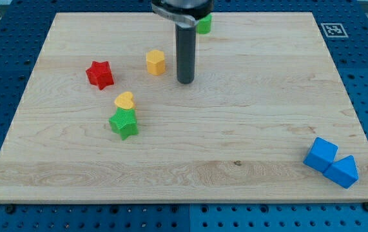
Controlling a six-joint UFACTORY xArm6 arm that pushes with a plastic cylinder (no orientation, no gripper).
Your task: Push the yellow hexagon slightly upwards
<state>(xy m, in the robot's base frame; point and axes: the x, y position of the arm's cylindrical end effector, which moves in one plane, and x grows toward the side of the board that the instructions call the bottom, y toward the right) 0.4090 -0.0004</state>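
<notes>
Nearest the view's bottom, at the right, 2 blue blocks (330, 162) sit touching each other near the corner of the wooden board (235, 161), well apart from everything that matters here. Further up on the left, a green star (124, 122) lies with a yellow heart (124, 100) touching its upper edge; these 2 are below the working area and out of any upward push line. Next comes a red star (99, 74), alone toward the view's left. The yellow hexagon (156, 62), the task's block, stands a little above and right of the heart, with bare board above it, so a short upward nudge looks unobstructed. My tip (185, 81) rests on the board just right of the hexagon and slightly lower, apart from it, not touching. I judge that it needs to come round beneath the hexagon before pushing, since from this side it would shove the block leftward. There is no claw on this arm, only the rod, so nothing is grasped. Farthest up, a green block (203, 24) peeks out behind the rod, its shape unclear.
</notes>
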